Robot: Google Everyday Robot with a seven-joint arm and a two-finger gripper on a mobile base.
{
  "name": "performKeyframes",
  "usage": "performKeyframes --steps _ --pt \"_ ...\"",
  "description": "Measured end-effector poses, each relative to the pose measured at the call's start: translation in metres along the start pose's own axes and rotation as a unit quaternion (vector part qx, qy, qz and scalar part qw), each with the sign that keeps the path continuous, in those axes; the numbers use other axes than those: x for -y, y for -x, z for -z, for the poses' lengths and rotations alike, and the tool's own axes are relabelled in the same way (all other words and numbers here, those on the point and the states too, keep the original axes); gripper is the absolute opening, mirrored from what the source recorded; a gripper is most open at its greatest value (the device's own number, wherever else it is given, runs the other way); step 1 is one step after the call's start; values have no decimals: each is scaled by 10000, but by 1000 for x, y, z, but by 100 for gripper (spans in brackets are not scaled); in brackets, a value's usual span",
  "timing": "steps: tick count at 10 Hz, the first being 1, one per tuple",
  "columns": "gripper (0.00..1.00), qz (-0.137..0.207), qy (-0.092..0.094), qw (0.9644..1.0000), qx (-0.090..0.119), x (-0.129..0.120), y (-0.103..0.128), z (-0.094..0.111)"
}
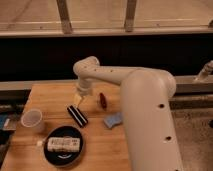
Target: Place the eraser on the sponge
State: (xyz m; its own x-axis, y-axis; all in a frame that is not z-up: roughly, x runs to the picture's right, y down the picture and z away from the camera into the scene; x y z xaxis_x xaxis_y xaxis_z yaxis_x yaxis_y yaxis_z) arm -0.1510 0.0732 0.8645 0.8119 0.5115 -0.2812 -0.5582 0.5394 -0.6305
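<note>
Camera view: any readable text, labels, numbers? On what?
None readable.
White speckled bar on the black plate: dark marks, not legible.
Eraser: white stripes only, no text.
Sponge, cup: no markings visible.
Gripper hangs just above the eraser's far end; no label visible on it.
</note>
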Motion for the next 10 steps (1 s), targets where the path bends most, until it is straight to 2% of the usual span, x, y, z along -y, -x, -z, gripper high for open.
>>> performKeyframes --steps 2,3,6,10 --pt "74 82 -229 9994 -244 2 0 -4" --pt "74 194 -330 9987 -342 -6 8 -10" --pt "74 271 -378 9977 -502 -13 14 -25" --pt "74 73 -335 9986 -399 -22 23 -44"
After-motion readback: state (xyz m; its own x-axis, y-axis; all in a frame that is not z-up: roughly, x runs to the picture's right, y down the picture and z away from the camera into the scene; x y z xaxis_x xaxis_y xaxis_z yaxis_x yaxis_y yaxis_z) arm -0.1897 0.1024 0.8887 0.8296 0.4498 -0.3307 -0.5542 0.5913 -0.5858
